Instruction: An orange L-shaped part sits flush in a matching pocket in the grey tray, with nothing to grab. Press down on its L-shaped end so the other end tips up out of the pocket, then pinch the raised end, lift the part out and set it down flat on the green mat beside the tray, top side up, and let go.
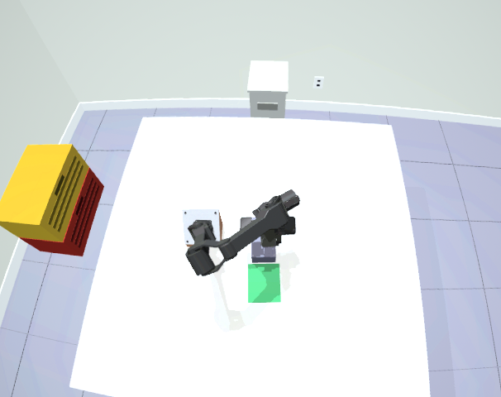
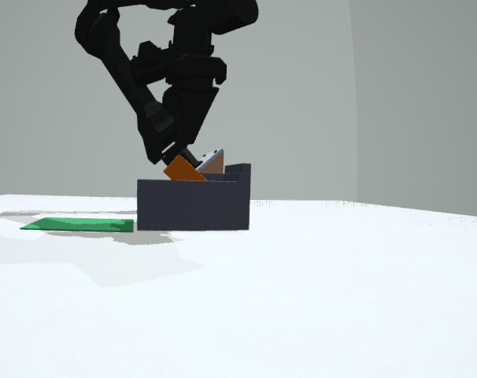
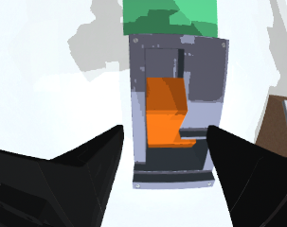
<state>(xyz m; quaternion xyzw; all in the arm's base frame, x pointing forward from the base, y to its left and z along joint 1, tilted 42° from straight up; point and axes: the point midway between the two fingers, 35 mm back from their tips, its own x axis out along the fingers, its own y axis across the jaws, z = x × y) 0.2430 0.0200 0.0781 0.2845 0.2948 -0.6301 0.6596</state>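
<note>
Two fingers of the gripper (image 3: pixel 165 151) stand apart and hold nothing. They hang above the orange part (image 3: pixel 164 116), which lies between them in the wrist view, lower down and not touched. The part is tilted in the pocket of the grey tray (image 2: pixel 192 203), with its left end raised above the rim, probably so it can be pinched. The green mat (image 2: pixel 82 224) lies just left of the tray.
</note>
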